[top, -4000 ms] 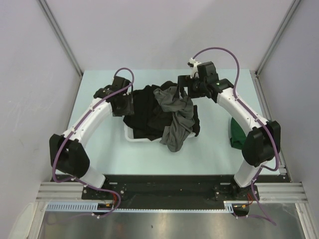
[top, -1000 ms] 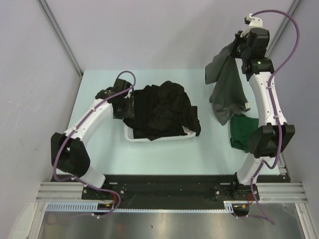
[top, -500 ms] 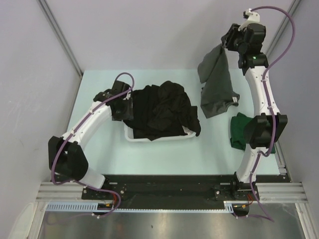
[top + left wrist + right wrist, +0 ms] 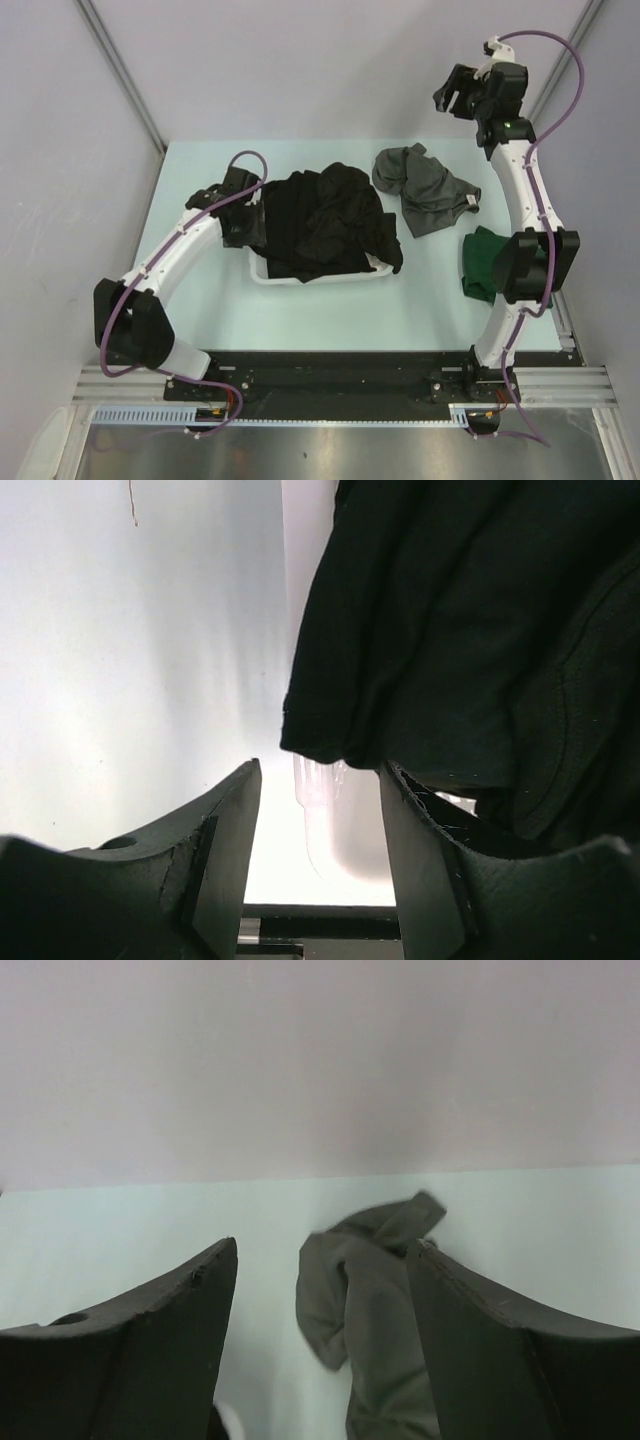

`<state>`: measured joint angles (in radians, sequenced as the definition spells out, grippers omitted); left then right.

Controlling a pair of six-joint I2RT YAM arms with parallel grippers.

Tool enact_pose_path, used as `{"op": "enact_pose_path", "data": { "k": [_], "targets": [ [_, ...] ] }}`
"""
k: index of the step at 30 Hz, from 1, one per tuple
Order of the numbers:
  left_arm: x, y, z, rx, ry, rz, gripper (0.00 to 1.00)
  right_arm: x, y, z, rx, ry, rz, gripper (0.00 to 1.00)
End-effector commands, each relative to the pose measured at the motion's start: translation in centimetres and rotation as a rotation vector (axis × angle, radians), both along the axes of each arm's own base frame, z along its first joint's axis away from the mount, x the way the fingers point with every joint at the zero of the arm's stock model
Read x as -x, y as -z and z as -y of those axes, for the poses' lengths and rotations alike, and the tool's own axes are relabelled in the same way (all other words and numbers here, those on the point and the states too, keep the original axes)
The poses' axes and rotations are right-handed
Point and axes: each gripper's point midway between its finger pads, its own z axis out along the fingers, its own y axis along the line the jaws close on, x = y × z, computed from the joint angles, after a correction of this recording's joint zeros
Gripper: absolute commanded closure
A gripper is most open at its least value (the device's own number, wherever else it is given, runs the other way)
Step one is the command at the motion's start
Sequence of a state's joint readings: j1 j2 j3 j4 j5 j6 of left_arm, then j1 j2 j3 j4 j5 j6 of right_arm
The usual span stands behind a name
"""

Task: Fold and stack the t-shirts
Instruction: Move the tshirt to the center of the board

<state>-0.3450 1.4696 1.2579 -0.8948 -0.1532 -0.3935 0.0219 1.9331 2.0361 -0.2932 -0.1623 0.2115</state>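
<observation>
The charcoal grey t-shirt (image 4: 422, 189) lies crumpled on the table at the back right, and it also shows below my right gripper (image 4: 372, 1305). My right gripper (image 4: 458, 93) hangs high above it, open and empty (image 4: 320, 1345). Several black t-shirts (image 4: 322, 220) are heaped in the white basket (image 4: 300, 279) and spill over its rim. My left gripper (image 4: 246, 215) is open at the basket's left end. The white basket rim (image 4: 335, 820) shows beyond its jaws (image 4: 320, 880), with black t-shirt cloth (image 4: 470, 630) hanging over it. A dark green t-shirt (image 4: 480, 262) lies at the right edge, partly hidden by the right arm.
Grey enclosure walls stand close on three sides. Bare table (image 4: 330, 315) lies in front of the basket, bounded by the black base rail (image 4: 330, 370) at the near edge.
My right gripper has opened and let go of the grey t-shirt, which dropped from hanging onto the table in a heap. The left arm has barely moved.
</observation>
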Motion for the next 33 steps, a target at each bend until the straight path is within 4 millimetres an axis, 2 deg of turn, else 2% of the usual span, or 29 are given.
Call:
{"op": "enact_pose_path", "data": {
  "k": [1,2,3,4,7,8,9,12,18,19,20,21,23,25,27,32,33],
  "targets": [
    [-0.1,-0.6,-0.3,-0.007,-0.021,0.044,0.43,5.6,-4.6,-1.6,-0.057,-0.085,0.084,0.25],
    [-0.2,-0.5,-0.6,-0.021,-0.021,0.044,0.43,6.3,-5.0,-1.9,-0.071,-0.099,0.102,0.25],
    [-0.4,-0.4,-0.7,-0.037,-0.013,0.044,0.43,8.2,-6.3,-2.3,-0.081,-0.113,0.132,0.24],
    [-0.6,-0.1,-1.1,-0.061,-0.020,0.042,0.43,8.9,-4.2,-2.8,-0.088,-0.126,0.092,0.24],
    [-1.2,0.9,-1.0,-0.078,-0.014,0.025,0.43,11.7,-5.1,-3.9,-0.104,-0.156,0.125,0.22],
    [-1.4,1.5,-0.8,-0.080,-0.008,0.013,0.44,12.1,-3.8,-4.1,-0.101,-0.158,0.095,0.22],
    [-1.7,2.0,-0.6,-0.070,-0.005,0.010,0.46,12.9,-4.2,-4.2,-0.096,-0.156,0.102,0.22],
    [-1.9,3.4,0.2,-0.048,0.003,-0.025,0.47,13.7,-3.6,-4.6,-0.082,-0.167,0.086,0.22],
    [-2.3,5.2,0.9,-0.035,0.024,-0.075,0.51,14.9,-5.8,-5.5,-0.092,-0.190,0.121,0.22],
    [-2.3,5.5,0.9,-0.040,0.025,-0.083,0.56,15.1,-5.9,-5.6,-0.090,-0.195,0.120,0.22],
    [-2.5,5.7,0.8,-0.048,0.022,-0.087,0.76,15.3,-6.3,-6.0,-0.091,-0.204,0.124,0.21],
    [-2.5,6.1,0.7,-0.060,0.019,-0.104,0.87,15.5,-6.6,-6.1,-0.090,-0.207,0.130,0.21],
    [-3.0,6.2,0.6,-0.075,0.013,-0.103,1.00,15.8,-6.7,-6.5,-0.092,-0.218,0.127,0.22],
    [-3.2,6.8,0.5,-0.093,0.014,-0.122,1.00,16.2,-6.4,-7.4,-0.093,-0.245,0.115,0.22],
    [-4.1,6.4,0.3,-0.116,0.008,-0.109,1.00,16.7,-5.9,-8.7,-0.094,-0.281,0.094,0.22],
    [-6.7,5.7,-1.3,-0.109,-0.060,-0.100,1.00,17.8,-2.1,-10.9,-0.089,-0.361,-0.060,0.25],
    [-7.2,5.5,-2.5,-0.102,-0.095,-0.096,1.00,17.7,-0.8,-11.2,-0.093,-0.365,-0.108,0.26]
  ]
}}
